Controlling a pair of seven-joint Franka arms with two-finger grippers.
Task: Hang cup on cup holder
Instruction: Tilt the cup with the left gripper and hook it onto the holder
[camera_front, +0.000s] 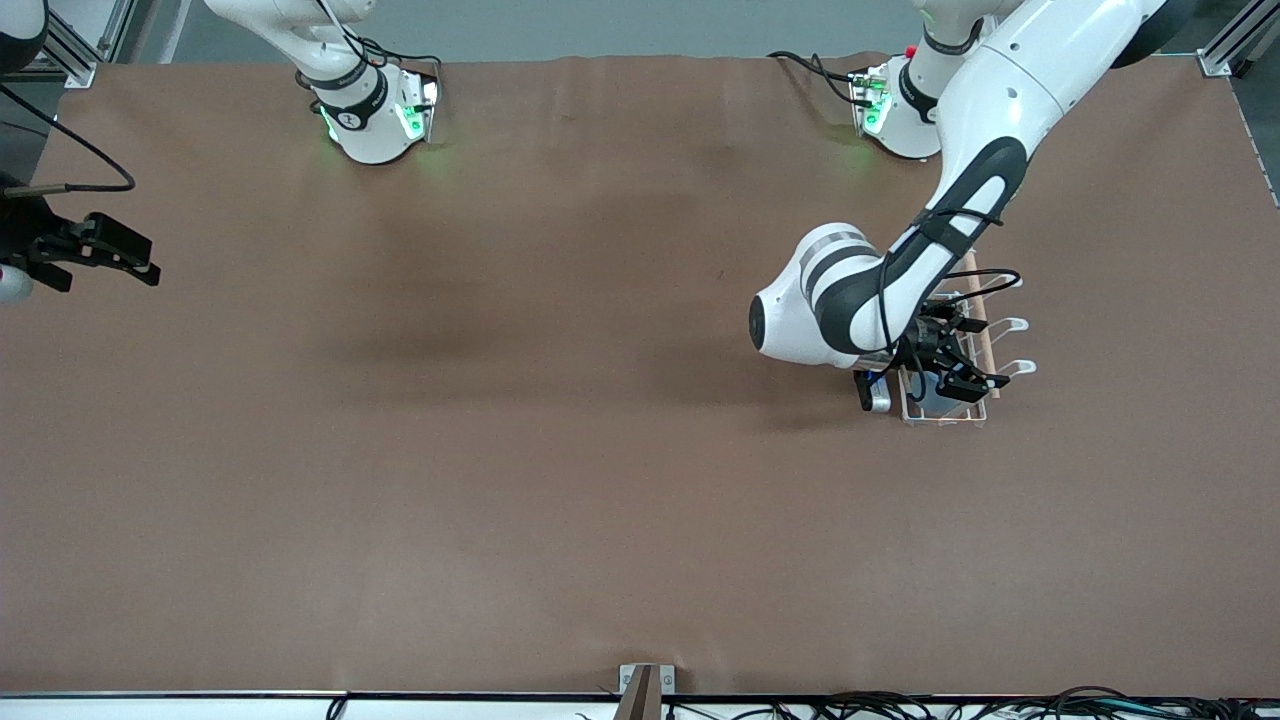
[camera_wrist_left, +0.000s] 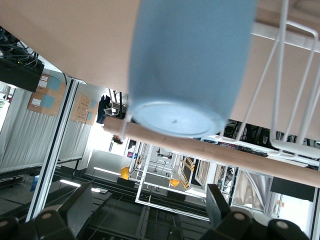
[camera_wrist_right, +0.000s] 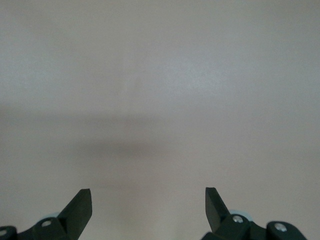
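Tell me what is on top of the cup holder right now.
The blue cup sits upside down on the cup holder, its base by the wooden rod. The prong inside it is covered. The left claw is open, off the cup.

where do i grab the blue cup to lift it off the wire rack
Grip the smooth light blue plastic cup across its tapered side wall near the closed base, coming from the base end, where the open left hand sits. Its mouth end probably sits among the prongs of the white wire rack. The open right hand waits over the right arm's end of the table.
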